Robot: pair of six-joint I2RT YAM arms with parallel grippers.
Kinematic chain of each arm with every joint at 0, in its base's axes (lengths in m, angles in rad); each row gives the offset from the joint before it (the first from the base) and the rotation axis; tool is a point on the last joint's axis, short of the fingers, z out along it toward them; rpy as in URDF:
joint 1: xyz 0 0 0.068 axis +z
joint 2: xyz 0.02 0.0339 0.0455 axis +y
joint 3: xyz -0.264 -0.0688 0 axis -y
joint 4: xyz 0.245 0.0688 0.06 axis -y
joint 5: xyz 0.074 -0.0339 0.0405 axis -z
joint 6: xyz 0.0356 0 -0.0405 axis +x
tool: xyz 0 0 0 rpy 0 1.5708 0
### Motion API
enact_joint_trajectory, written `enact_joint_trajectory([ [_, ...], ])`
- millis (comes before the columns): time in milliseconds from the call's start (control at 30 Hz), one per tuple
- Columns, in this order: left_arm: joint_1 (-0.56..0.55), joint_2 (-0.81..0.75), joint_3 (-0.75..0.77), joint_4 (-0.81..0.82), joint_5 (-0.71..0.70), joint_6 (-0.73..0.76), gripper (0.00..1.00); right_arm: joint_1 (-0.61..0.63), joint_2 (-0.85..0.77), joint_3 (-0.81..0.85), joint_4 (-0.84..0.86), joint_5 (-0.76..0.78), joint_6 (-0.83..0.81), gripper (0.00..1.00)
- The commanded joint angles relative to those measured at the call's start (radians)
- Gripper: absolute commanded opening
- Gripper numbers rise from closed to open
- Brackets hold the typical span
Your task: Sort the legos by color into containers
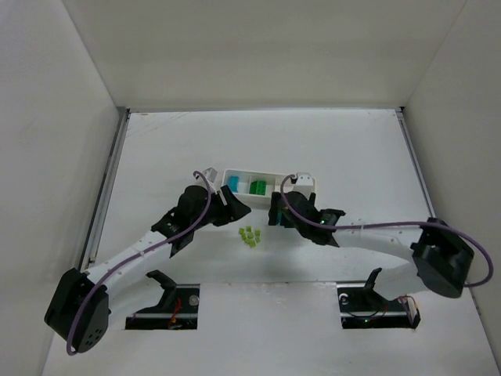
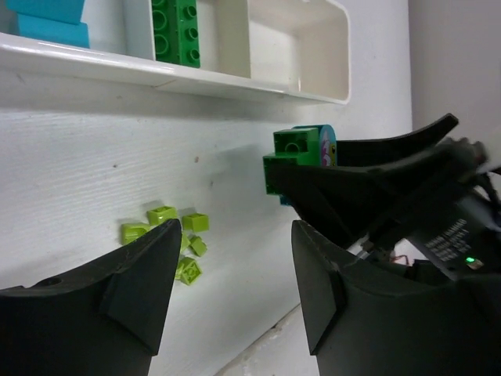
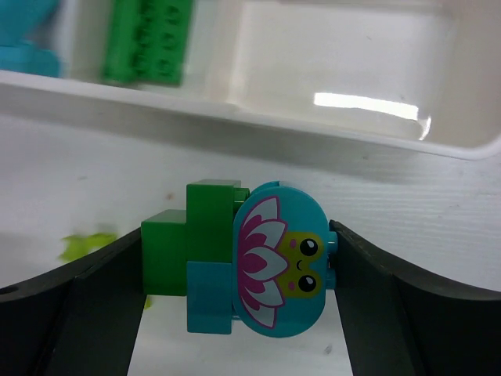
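My right gripper (image 3: 237,270) is shut on a joined lego cluster (image 3: 203,227): green and cyan bricks with a rounded cyan piece printed with a flower and a frog. It hangs just in front of the white tray (image 3: 235,110). The same cluster (image 2: 293,157) shows in the left wrist view. The tray's (image 1: 270,171) left compartment holds cyan legos (image 1: 233,183), the middle one green legos (image 1: 257,186), and the right compartment (image 2: 297,39) looks empty. A pile of pale yellow-green legos (image 1: 250,236) lies on the table. My left gripper (image 2: 235,235) is open and empty, near that pile (image 2: 194,222).
White walls enclose the table on the left, back and right. Both arms reach inward, and their grippers (image 1: 235,205) (image 1: 275,211) are close together in front of the tray. Cables loop over each arm.
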Motion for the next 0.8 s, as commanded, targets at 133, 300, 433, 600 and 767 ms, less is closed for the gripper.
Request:
enact_joint_trajectory([
  [133,0.038,-0.025,-0.027,0.127,0.19,-0.156,0.6,0.008,-0.149,-0.036,0.12,-0.205,-0.074,0.78],
  [300,0.049,-0.025,-0.049,0.204,0.264,-0.255,0.61,0.014,-0.149,-0.058,0.17,-0.285,-0.099,0.78],
  [433,0.06,-0.021,-0.058,0.198,0.267,-0.262,0.61,0.016,-0.154,-0.061,0.174,-0.308,-0.103,0.78],
  [600,0.04,0.044,-0.053,0.198,0.269,-0.253,0.61,0.034,-0.154,-0.047,0.19,-0.348,-0.122,0.79],
  [767,0.021,0.074,-0.046,0.215,0.246,-0.249,0.61,0.058,-0.13,-0.026,0.19,-0.353,-0.123,0.79],
])
